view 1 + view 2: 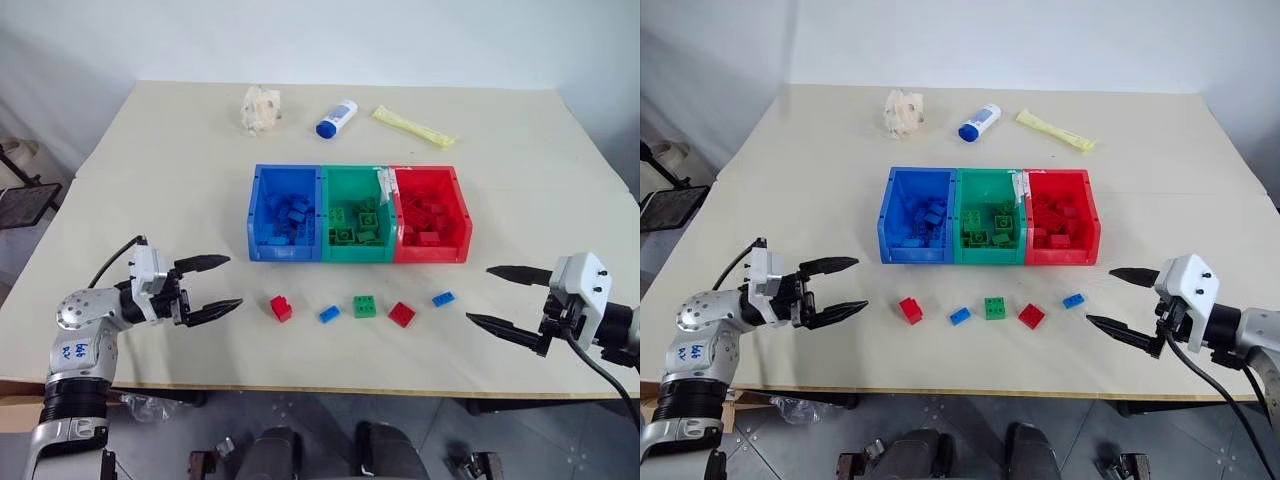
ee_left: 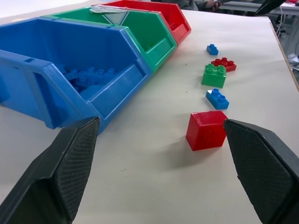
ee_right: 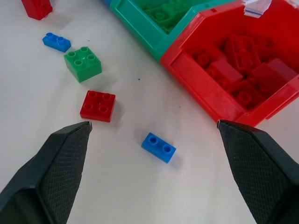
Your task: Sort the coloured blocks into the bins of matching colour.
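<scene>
Both pincers apart, empty: L gripper faces red block; R gripper faces blue block, w/ red bin contents visible beyond it.

Five loose blocks lie in a row before the joined bins, flanked by the left gripper and right gripper, both spread wide.

Three joined open-top bins sit mid-table: blue bin, green bin, red bin, each already holding bricks of its own colour. Five loose blocks lie in a row just in front: red block, blue block, green block, flat red block, blue block.
</scene>
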`<state>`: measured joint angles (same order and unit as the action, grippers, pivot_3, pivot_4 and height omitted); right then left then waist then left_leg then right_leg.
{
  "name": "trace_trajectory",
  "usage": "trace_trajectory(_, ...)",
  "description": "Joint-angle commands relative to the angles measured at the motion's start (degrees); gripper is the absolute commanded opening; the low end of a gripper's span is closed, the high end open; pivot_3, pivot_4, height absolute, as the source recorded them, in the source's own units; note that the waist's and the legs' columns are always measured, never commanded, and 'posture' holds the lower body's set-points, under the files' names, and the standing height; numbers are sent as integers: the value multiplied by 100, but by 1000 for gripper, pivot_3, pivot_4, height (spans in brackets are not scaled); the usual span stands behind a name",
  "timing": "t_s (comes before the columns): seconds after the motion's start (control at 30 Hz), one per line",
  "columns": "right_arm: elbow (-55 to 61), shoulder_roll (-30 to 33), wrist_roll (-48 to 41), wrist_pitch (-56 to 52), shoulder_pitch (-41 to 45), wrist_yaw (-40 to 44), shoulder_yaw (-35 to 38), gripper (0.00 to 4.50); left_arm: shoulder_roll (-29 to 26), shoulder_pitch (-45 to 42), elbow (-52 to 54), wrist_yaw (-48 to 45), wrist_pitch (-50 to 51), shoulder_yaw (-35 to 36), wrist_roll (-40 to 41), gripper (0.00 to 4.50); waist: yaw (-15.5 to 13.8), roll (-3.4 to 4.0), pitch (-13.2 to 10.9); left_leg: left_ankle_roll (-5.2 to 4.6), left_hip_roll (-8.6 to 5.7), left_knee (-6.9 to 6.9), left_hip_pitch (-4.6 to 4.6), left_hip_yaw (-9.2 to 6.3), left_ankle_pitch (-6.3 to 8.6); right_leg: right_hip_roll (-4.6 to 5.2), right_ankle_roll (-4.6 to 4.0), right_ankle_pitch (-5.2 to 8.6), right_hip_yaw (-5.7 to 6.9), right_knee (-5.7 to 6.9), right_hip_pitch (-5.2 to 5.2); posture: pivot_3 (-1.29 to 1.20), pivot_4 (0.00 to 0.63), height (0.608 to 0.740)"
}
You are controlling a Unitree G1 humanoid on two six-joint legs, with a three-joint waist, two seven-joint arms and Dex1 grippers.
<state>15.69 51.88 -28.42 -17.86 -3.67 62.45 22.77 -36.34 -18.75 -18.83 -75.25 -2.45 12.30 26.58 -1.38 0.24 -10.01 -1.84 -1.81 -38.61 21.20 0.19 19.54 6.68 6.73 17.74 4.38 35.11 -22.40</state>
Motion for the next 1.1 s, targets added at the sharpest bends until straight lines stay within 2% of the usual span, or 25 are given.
trace_trajectory(0.03, 125, -44, -99, -1, 50, -65, 45, 4500, -55, -45, 34, -89, 132, -23, 96, 4482, 0, 0, 0, 0, 0, -1, 0, 0, 0, 0, 0, 0, 0, 1, 0, 0, 150, 740)
trace_trajectory(0.17, 115, -5, -83, -166, 117, -192, 12, 4500, -74, -148, 85, 158, 751, -12, 174, 4482, -1, 0, 0, 0, 0, -4, 0, 0, 0, 0, 0, 0, 0, 4, 0, 0, 150, 740)
trace_trajectory(0.3, 51, 103, 79, -416, 175, -382, -57, 4500, -2, -206, 96, 339, 774, 24, 85, 4482, 2, 0, 0, -1, 0, -13, 2, -2, 1, 0, 0, 0, -1, 11, 0, 0, 150, 740)
trace_trajectory(0.47, -39, 313, 57, -575, -160, -218, 411, 4500, 42, -367, -290, 21, 883, 50, 287, 4482, -12, 0, 0, 0, -1, -16, 3, -2, 1, 0, 0, 0, 1, 18, -2, 0, 150, 740)
trace_trajectory(0.63, 93, 442, 24, -696, -846, 44, 1170, 4500, 63, -535, -889, -809, 104, -60, 150, 4482, -17, -1, -1, -5, -1, -26, 7, -4, 6, 0, 0, 0, 5, 21, 0, 0, 150, 740)
trace_trajectory(0.8, 188, 478, -3, -801, -1132, 171, 1511, 4500, 137, -684, -1446, -1296, -700, -189, -52, 4482, 2, -1, -1, -5, -1, -30, 3, 6, 7, -2, 0, 0, 2, 22, 0, 0, 150, 740)
trace_trajectory(0.97, 252, 503, 0, -885, -1116, 201, 1457, 4500, 205, -758, -1614, -1385, -1121, -274, -107, 4482, 0, -3, -2, -5, 1, -31, 2, 5, 7, -1, 0, 0, -2, 30, -2, 0, 150, 740)
trace_trajectory(1.1, 366, 664, 43, -1027, -913, 219, 1005, 4500, 178, -716, -1673, -1418, -1384, -349, -171, 4482, 1, -3, -2, -6, 0, -34, 2, 5, 7, 0, 0, 0, -3, 30, -1, 0, 150, 740)
